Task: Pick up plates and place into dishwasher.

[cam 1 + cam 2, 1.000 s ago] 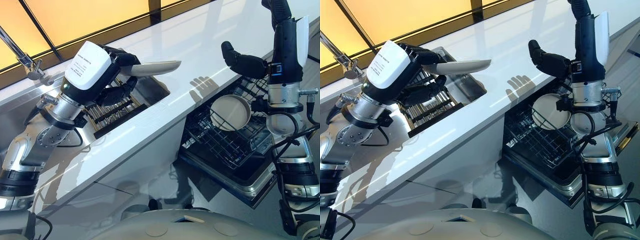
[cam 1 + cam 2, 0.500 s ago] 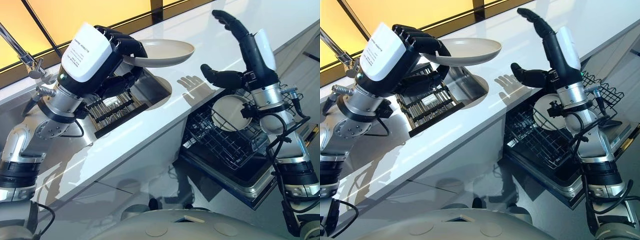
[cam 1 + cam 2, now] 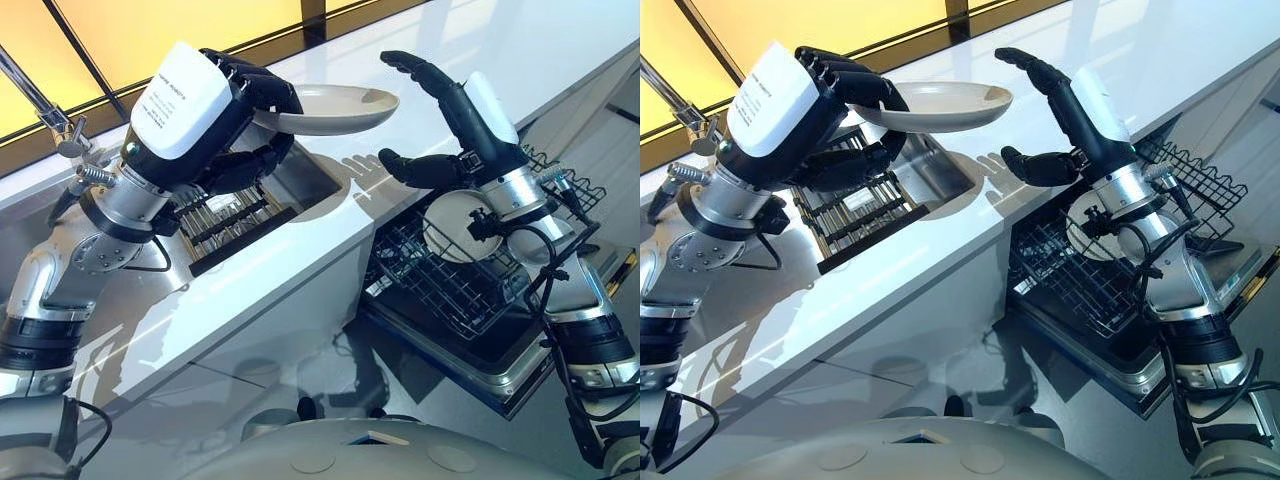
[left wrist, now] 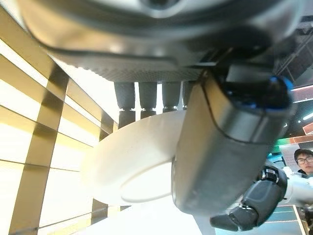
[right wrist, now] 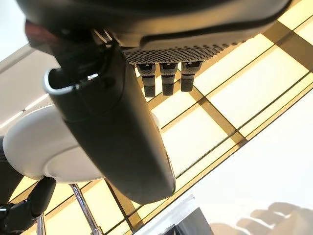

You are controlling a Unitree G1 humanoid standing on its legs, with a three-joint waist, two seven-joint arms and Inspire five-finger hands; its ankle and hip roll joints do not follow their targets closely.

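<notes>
My left hand (image 3: 235, 115) is shut on the rim of a white plate (image 3: 345, 106), holding it level above the sink's edge; the same plate (image 4: 132, 169) shows past the fingers in the left wrist view. My right hand (image 3: 450, 120) is open, fingers spread and thumb out, just to the right of the plate's free rim and apart from it. The plate (image 5: 44, 147) shows beside the thumb in the right wrist view. A second white plate (image 3: 458, 222) stands on edge in the dishwasher rack (image 3: 440, 285), below my right hand.
The white counter (image 3: 300, 270) runs diagonally, with a sink (image 3: 250, 205) holding a dark rack on the left and a tap (image 3: 45, 115) at the far left. The dishwasher's open door (image 3: 500, 375) juts out below the counter on the right.
My right hand swung from pointing up to leaning left toward the plate and came closer to its rim. The left hand moved the plate slightly right and kept its hold.
</notes>
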